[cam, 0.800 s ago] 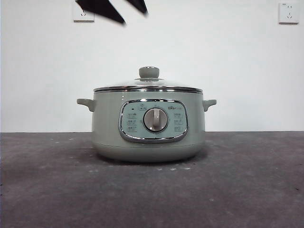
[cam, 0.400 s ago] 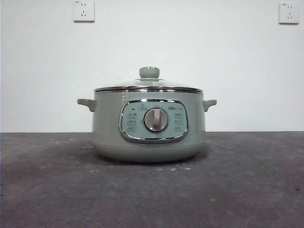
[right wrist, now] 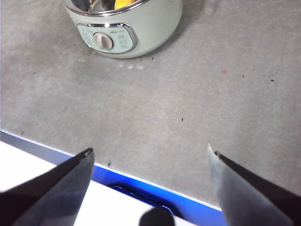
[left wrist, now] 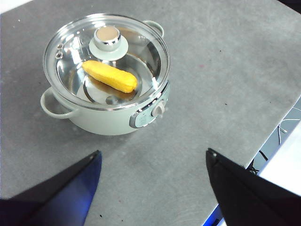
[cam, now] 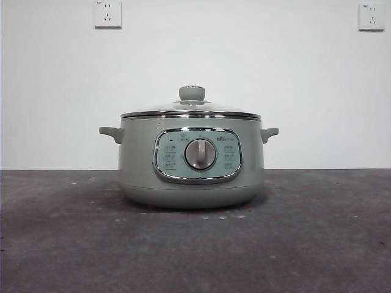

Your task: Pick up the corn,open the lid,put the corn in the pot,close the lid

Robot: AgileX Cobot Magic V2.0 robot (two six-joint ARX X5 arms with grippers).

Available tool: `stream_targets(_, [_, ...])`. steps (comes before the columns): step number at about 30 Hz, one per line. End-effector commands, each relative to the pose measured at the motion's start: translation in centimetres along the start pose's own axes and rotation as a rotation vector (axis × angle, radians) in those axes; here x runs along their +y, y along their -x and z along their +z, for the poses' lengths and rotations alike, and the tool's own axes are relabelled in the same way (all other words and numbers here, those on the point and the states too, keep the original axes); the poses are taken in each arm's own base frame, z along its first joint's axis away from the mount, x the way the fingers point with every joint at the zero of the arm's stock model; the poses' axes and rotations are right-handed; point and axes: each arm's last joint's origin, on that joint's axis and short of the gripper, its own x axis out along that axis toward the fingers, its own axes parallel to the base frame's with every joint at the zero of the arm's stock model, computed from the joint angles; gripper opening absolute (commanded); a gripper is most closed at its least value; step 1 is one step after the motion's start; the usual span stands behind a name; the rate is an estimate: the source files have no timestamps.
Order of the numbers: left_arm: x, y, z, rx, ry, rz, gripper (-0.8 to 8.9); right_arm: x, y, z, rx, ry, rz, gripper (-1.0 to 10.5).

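Observation:
The sage-green pot (cam: 190, 162) stands mid-table with the glass lid (cam: 190, 110) resting shut on it. In the left wrist view the pot (left wrist: 101, 120) and lid (left wrist: 107, 38) show from above, and the yellow corn (left wrist: 109, 76) lies inside the pot under the glass. A bit of yellow corn (right wrist: 123, 3) also shows in the right wrist view above the pot's panel (right wrist: 106, 40). My left gripper (left wrist: 153, 162) is open and empty, held high and back from the pot. My right gripper (right wrist: 149, 153) is open and empty over the table's front edge.
The grey table top (cam: 317, 238) spreads around the pot. Two wall sockets (cam: 107, 13) sit on the white wall behind. The table's blue front edge (right wrist: 141, 183) and cables beyond that edge show in the wrist views.
The black gripper tips seen at the top of the front view one second ago have gone out of view. The pot and lid have not moved.

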Motion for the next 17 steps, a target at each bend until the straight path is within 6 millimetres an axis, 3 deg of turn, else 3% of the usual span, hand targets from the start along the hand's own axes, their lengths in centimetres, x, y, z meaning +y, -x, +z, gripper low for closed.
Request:
stream_targets(1, [0.03, -0.07, 0.03, 0.001, 0.012, 0.000, 3.77, -0.08, -0.16, -0.35, 0.030, 0.008, -0.007, 4.1])
stream_targets(5, [0.04, -0.10, 0.03, 0.002, 0.012, -0.001, 3.61, -0.08, -0.16, -0.35, 0.030, 0.008, -0.006, 3.6])
stream_targets(9, [0.04, -0.10, 0.03, 0.002, 0.012, -0.001, 1.05, -0.08, -0.16, -0.35, 0.030, 0.009, -0.007, 0.7])
stream_targets(11, [0.04, -0.10, 0.03, 0.002, 0.012, -0.001, 0.01, -0.08, -0.16, -0.35, 0.030, 0.010, -0.007, -0.1])
stream_targets(17, [0.04, -0.10, 0.04, 0.002, 0.011, 0.000, -0.08, -0.08, -0.16, -0.34, 0.030, 0.016, -0.007, -0.1])
